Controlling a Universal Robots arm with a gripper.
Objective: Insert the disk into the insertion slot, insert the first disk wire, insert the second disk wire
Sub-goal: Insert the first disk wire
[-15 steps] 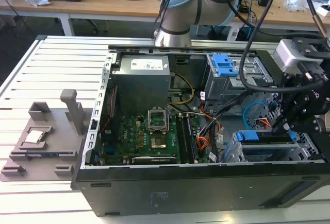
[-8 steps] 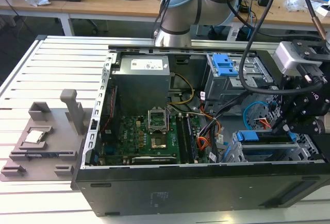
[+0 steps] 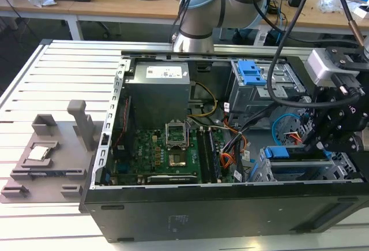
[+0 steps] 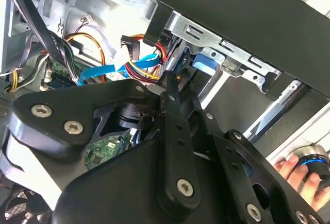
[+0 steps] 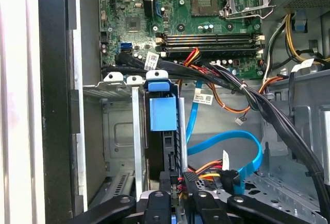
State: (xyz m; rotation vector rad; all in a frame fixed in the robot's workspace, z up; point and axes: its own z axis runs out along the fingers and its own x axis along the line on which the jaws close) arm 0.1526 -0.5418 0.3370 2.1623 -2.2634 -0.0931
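Disk (image 5: 162,113) sitting in insertion slot (image 5: 118,131); tool (image 5: 178,197) pinching first disk wire (image 5: 206,171) plug at disk's rear; second disk wire (image 5: 232,144) looping loose, seemingly not yet plugged

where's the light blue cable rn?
In the first wrist view the second disk wire loops beside the disk and the first disk wire, inside the computer case on the exterior view's right.
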